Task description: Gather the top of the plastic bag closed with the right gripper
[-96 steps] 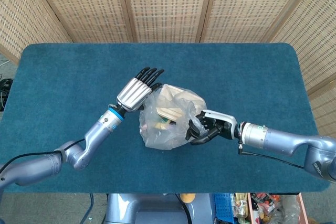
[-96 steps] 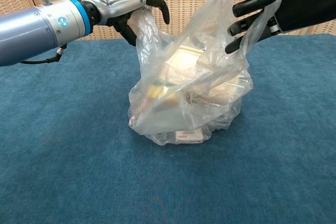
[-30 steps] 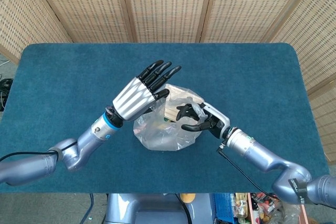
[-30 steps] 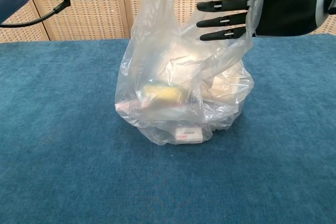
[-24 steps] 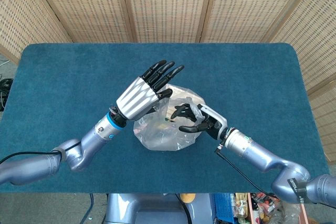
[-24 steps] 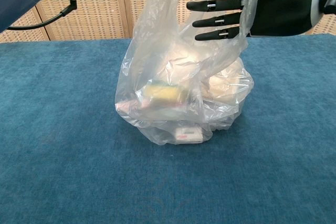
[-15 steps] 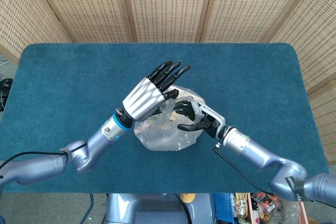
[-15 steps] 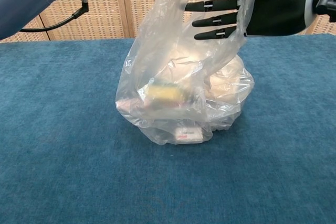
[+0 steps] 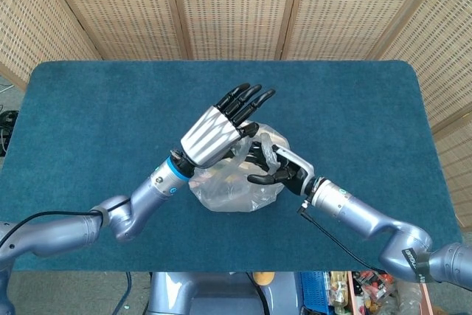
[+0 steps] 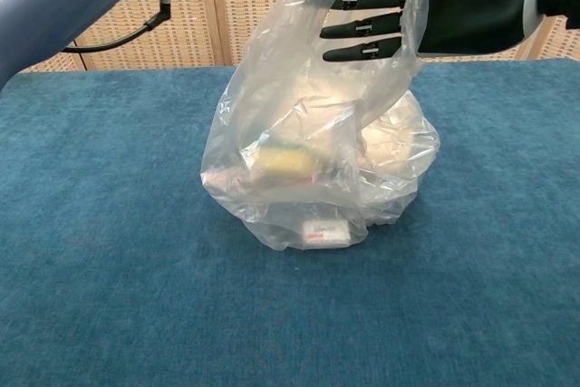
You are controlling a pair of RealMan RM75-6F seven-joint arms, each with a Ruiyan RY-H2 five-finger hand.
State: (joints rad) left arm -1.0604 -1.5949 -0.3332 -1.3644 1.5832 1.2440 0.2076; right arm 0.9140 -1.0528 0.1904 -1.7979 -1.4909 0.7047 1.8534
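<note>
The left hand has shifted up-right since earlier; left robot hand point(image 9: 219, 130) fingers spread above plastic bag point(image 10: 319, 165), frame centre on blue desk point(image 9: 88, 108). Right robot hand point(image 9: 271, 167) grips bag's top film. Chest view alone shows yellow item point(image 10: 288, 162) and white box point(image 10: 323, 233) inside.

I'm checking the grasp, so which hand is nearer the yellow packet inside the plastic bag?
Right. The right hand has fingers in the film above the yellow packet; the left hand is raised higher, out of the chest view.
</note>
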